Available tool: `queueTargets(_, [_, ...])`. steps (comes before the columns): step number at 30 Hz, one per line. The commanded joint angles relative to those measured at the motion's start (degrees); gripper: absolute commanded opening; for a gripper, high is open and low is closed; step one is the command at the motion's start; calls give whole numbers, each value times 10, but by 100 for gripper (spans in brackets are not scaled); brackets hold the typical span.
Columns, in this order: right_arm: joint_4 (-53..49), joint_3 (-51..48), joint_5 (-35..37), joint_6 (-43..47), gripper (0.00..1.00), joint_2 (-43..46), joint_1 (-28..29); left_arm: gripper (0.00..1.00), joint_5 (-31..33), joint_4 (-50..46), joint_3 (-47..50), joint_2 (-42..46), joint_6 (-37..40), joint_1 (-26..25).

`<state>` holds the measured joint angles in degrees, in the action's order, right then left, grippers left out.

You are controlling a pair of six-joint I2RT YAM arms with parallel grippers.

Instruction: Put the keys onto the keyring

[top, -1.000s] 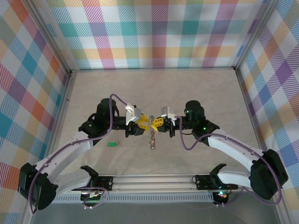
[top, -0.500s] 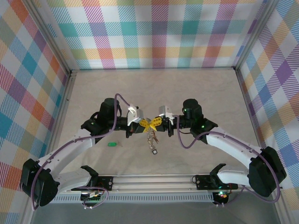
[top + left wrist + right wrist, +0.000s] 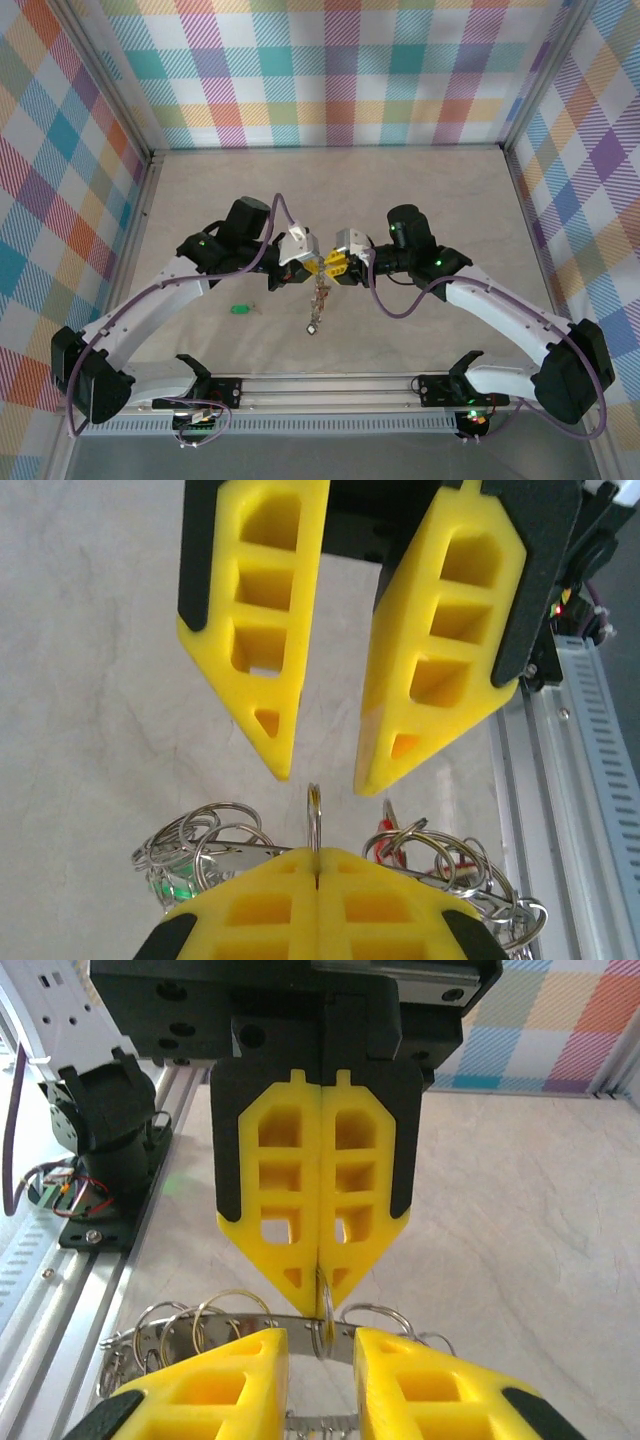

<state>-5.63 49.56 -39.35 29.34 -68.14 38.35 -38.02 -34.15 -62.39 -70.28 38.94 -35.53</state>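
Above the middle of the tabletop, the keyring is held by the left jaws alone, fully shut on its thin wire, while the right jaws are parted around it with nothing gripped. From so slight a pinch it could be twisted loose and dropped. Bare surface is left all round, well inside the walls, with one green-tagged key lying nearby.

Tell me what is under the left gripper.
A bunch of keys on rings dangles below the left gripper, which pinches one thin ring. The pinched part is hidden between its fingers.
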Motion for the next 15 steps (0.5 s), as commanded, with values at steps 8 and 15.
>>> queueTargets(8, [-7, -3, -7, 5, 19, 8, 8, 0, -19, -55, -59, -23, 30, -11])
queueTargets(15, [4, -9, -4, -8, 22, 6, 11, 0, -28, -70, -76, -40, 37, -11])
